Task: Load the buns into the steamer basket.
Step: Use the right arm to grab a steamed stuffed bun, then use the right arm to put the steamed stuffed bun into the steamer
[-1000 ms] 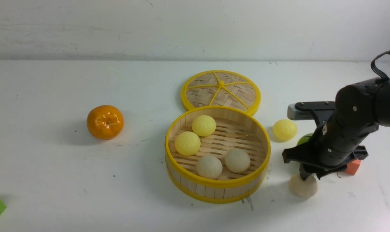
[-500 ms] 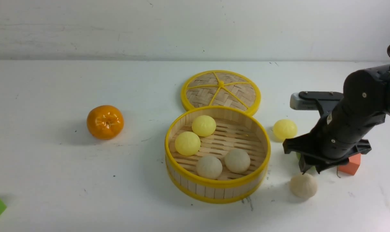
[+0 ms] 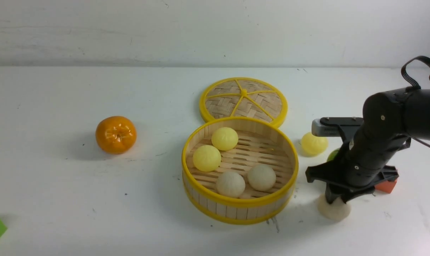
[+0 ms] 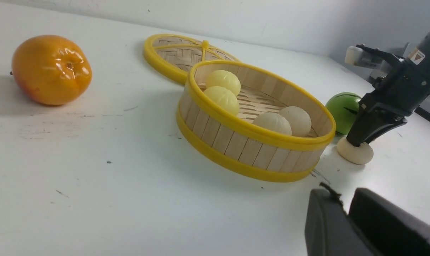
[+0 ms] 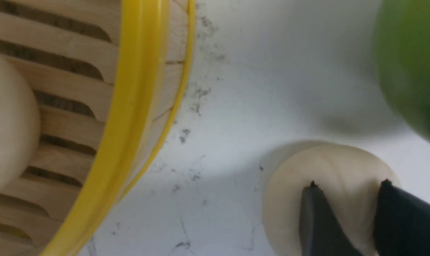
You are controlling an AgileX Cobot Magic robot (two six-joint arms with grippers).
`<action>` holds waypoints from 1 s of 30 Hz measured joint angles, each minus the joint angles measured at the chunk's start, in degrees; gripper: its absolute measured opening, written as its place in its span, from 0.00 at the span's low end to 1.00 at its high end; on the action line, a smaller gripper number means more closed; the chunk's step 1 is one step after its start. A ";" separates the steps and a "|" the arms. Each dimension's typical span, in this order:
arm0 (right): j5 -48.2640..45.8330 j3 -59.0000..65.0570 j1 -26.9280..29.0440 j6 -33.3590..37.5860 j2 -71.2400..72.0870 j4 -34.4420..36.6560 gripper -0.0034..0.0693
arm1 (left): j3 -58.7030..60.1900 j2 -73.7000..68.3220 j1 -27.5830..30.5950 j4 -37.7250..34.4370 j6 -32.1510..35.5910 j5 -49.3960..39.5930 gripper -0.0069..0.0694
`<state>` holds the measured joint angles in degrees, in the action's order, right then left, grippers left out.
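Now: four in, two out.
Left gripper: tips close together, empty, gap cannot be judged. Orange fruit sits far left. Steamer basket at centre holds two yellow buns and two beige buns. Third yellow bun lies just right of it. Right gripper, part open, rests both tips atop the last beige bun on the table; not clasped.
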<state>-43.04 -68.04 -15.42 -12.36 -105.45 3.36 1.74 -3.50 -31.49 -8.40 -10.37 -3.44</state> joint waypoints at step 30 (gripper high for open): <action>-1.31 -24.02 -7.34 17.05 -6.67 19.65 0.06 | 0.00 0.00 0.00 0.00 0.00 0.00 0.26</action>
<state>-44.35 -92.06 -22.76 4.69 -112.12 23.01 1.74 -3.50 -31.49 -8.40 -10.37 -3.44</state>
